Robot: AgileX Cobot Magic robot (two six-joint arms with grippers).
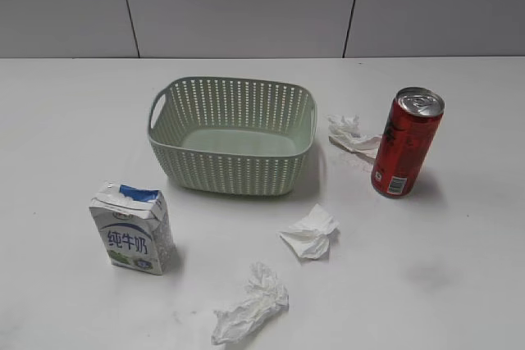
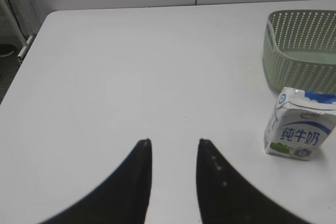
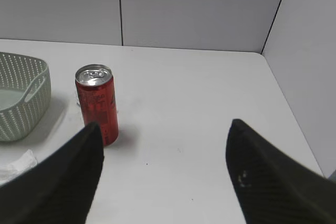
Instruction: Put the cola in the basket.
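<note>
Can (image 3: 95, 103) sits upright on the table (image 1: 459, 268), ahead-left of your right gripper (image 3: 163, 129), not touching | right jaws spread wide, nothing between them | basket (image 1: 232, 134) further left of those jaws | your left gripper (image 2: 174, 142) jaws apart too, holding nothing, milk carton (image 2: 299, 126) off to their right

We see the cola (image 1: 407, 143), a tall slim red can with a silver pull-tab top, dark lettering and a small white label patch near its base, standing upright on the desk to the right of the basket (image 1: 233, 134) and clear of it. The basket, pale green plastic with perforated sides, rounded corners and cut-out handles, sits upright with nothing inside.
</note>
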